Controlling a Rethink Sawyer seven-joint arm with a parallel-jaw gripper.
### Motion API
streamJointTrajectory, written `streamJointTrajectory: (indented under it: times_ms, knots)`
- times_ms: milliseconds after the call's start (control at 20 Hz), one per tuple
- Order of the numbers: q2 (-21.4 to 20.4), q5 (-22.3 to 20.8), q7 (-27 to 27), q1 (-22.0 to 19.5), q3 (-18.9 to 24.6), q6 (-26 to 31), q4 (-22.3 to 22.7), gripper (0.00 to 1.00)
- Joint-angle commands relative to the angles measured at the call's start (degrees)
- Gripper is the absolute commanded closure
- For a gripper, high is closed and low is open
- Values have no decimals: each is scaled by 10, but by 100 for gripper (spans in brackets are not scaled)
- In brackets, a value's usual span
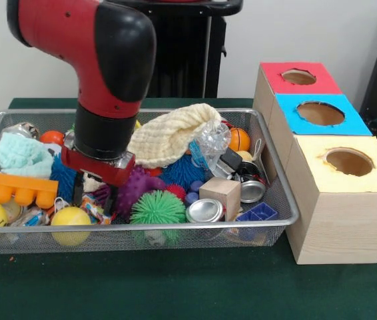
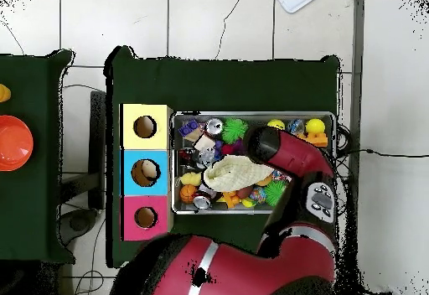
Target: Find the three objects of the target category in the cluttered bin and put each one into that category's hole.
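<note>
A wire mesh bin [image 1: 278,200] holds a heap of clutter. In it are a cream cloth [image 1: 175,133], a green spiky ball [image 1: 157,207], a purple spiky ball [image 1: 135,187], yellow balls [image 1: 70,220], an orange toy brick [image 1: 12,188], a wooden cube [image 1: 220,195], metal cans [image 1: 204,211] and a small orange ball [image 1: 239,139]. My gripper [image 1: 92,189] is sunk into the left-middle of the heap, its tips hidden among the toys. In the overhead view the arm [image 2: 281,153] covers the gripper, beside the cloth [image 2: 235,173].
Three wooden boxes stand in a row against the bin's end, with a red-topped hole [image 1: 298,77], a blue-topped hole [image 1: 320,113] and a yellow-topped hole [image 1: 348,161]. An orange bowl [image 2: 12,142] sits on a separate table.
</note>
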Motion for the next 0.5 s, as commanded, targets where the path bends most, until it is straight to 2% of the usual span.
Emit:
streamJointTrajectory:
  times_ms: [50,250,500]
  knots:
    - [4,58,130,-33,131,21,106,0]
    - [-2,71,120,-48,150,25,121,0]
    - [9,56,112,-35,133,8,109,0]
